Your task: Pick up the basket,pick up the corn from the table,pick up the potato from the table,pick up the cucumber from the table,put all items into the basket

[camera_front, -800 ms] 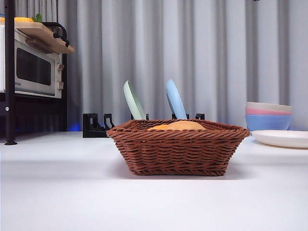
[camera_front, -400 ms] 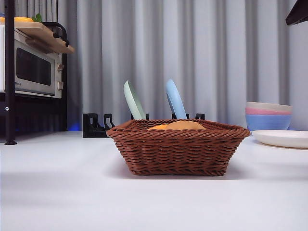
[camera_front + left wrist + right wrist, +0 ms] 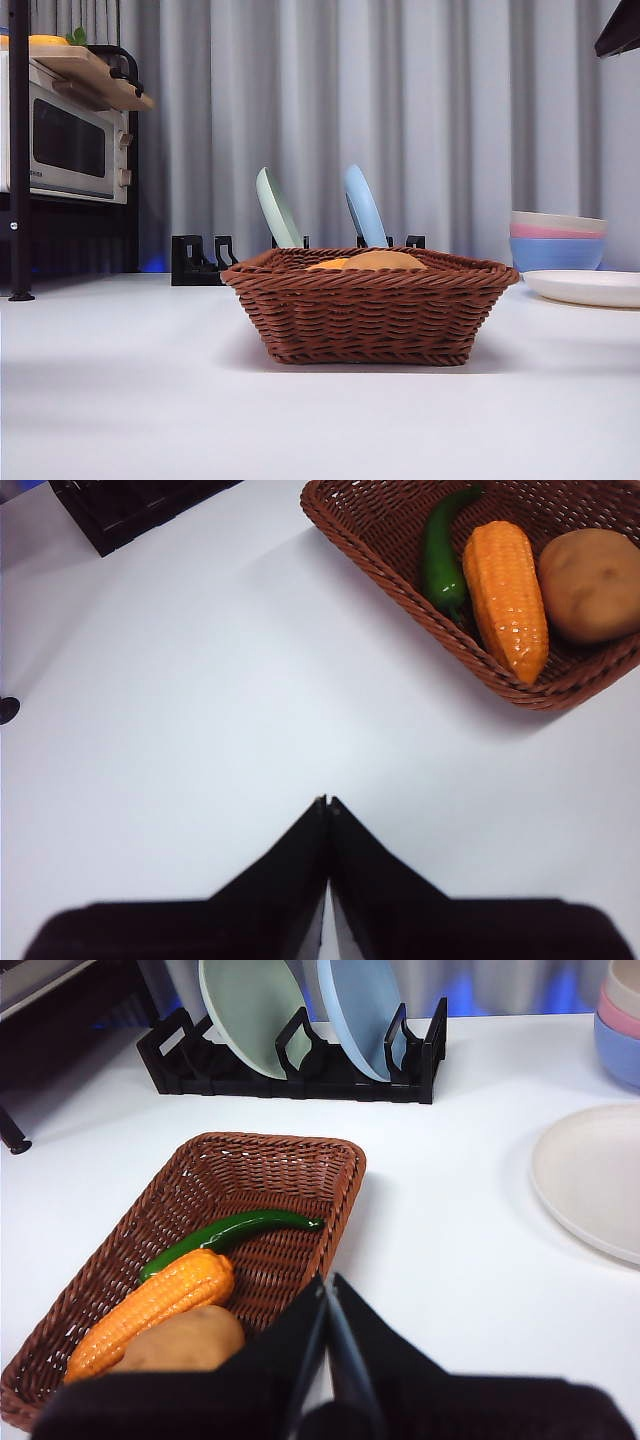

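Note:
The brown wicker basket point(image 3: 370, 308) stands on the white table point(image 3: 120, 400) in the middle of the front view. Inside it lie the orange corn point(image 3: 150, 1308), the tan potato point(image 3: 180, 1342) and the green cucumber point(image 3: 228, 1235), side by side. The left wrist view shows the same basket point(image 3: 400, 575) holding the corn point(image 3: 506, 595), potato point(image 3: 592, 584) and cucumber point(image 3: 440, 555). My left gripper point(image 3: 327, 805) is shut and empty over bare table, well clear of the basket. My right gripper point(image 3: 326, 1285) is shut and empty, in the air to the right of the basket; a black tip point(image 3: 620, 30) shows at the front view's top right corner.
A black rack point(image 3: 300, 1065) holds a green plate point(image 3: 250, 1010) and a blue plate point(image 3: 360, 1005) behind the basket. Stacked pastel bowls point(image 3: 556, 240) and a white plate point(image 3: 595, 1175) lie to the right. A microwave on a shelf point(image 3: 70, 140) stands at the far left.
A black arm tip has appeared at the front view's top right corner since the earliest frame. The basket and its contents have not moved.

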Available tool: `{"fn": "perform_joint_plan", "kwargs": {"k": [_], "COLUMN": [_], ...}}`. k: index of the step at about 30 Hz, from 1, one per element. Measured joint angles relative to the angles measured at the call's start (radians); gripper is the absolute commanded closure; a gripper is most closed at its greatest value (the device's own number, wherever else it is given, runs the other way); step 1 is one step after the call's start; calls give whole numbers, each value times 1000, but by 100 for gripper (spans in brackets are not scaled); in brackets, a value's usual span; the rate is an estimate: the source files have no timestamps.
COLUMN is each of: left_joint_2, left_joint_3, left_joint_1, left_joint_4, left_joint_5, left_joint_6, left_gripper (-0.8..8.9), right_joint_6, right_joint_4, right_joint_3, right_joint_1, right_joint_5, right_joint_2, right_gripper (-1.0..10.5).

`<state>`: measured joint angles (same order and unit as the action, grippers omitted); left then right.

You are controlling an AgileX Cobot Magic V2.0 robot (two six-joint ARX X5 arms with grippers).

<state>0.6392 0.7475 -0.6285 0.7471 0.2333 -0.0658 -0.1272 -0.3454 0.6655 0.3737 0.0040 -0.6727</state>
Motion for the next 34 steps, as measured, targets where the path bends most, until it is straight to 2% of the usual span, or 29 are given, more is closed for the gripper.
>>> {"fn": "perform_joint_plan", "kwargs": {"k": [6,12,15,17,23,28,34], "left_joint_2": [-95,-305,-410,-475,-557,-572,-628], "left_joint_3": [-3,-143,-270,-354,-535,-621,-695], "left_joint_1": [43,223,333,410,590,645,661], "left_joint_4": [18,-301,-417,-457,-487,-488,-488], "left_joint_5": [7,-31,-39,-93,-248,-263,-263], "left_joint_6": [0,0,0,0,0,0,8], "left_gripper": [816,816,816,816,816,816,816], "right_joint_6": [0,0,0,0,0,0,0], "right_joint_4": [0,0,0,0,0,0,0], "right_joint_3": [0,0,0,0,0,0,0], "right_joint_1": [0,0,0,0,0,0,0], "right_joint_5": [0,0,0,0,0,0,0], "right_joint_2": [0,0,0,0,0,0,0], "right_gripper": [945,945,945,945,945,945,945]}}
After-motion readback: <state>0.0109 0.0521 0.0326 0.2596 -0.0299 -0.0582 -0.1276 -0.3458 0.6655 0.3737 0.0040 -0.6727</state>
